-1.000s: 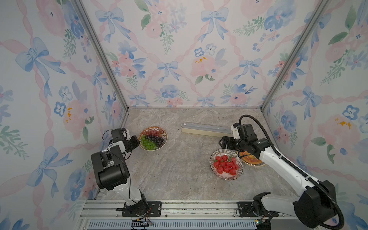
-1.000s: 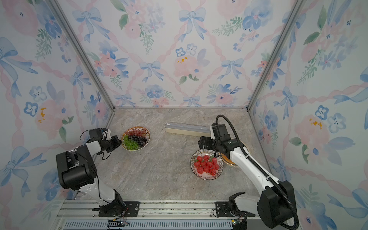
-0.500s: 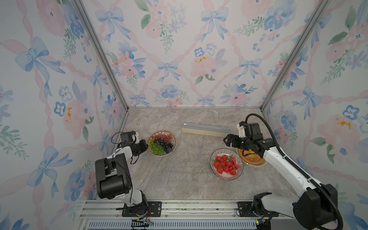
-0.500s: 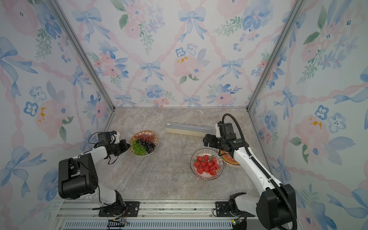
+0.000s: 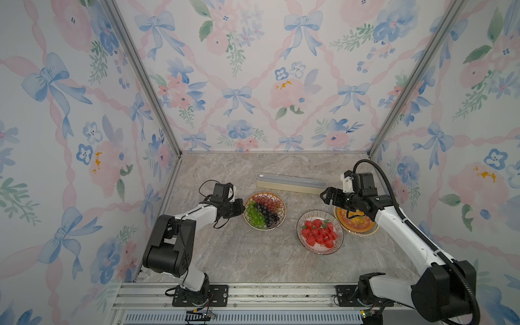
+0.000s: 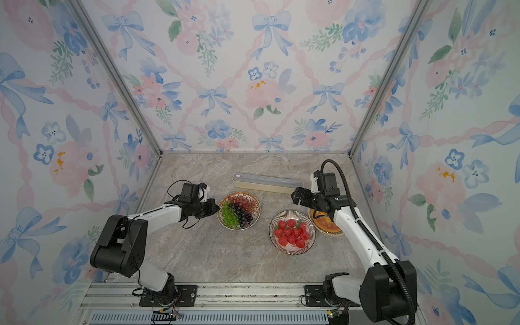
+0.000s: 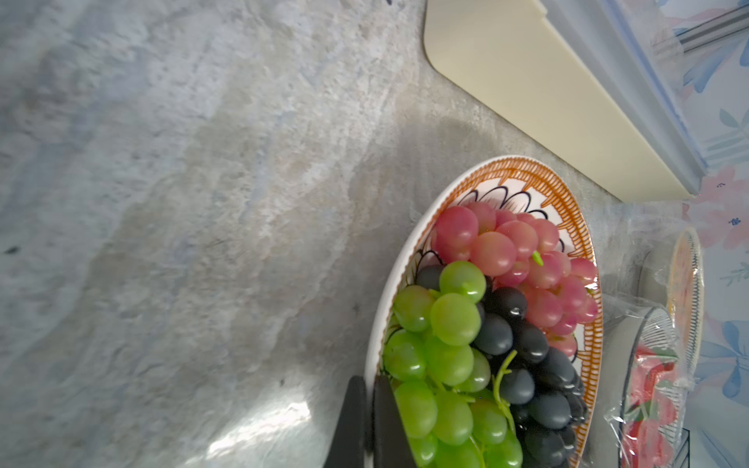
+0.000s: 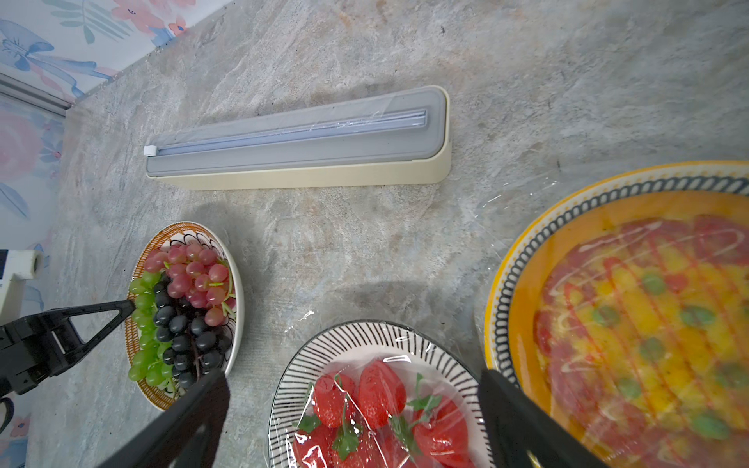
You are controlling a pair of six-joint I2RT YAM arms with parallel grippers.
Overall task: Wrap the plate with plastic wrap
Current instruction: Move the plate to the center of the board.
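Box (image 8: 308, 178) long, cream (translucent grey lid (image 8: 283, 154)); plastic wrap (image 8: 356, 121) glinting.

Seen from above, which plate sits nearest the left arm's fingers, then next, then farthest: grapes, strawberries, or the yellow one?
1. Grape plate, left of centre, rim pinched by the left fingers.
2. Strawberry plate, right of centre, toward the front.
3. Yellow plate, far right, partly under the right arm.
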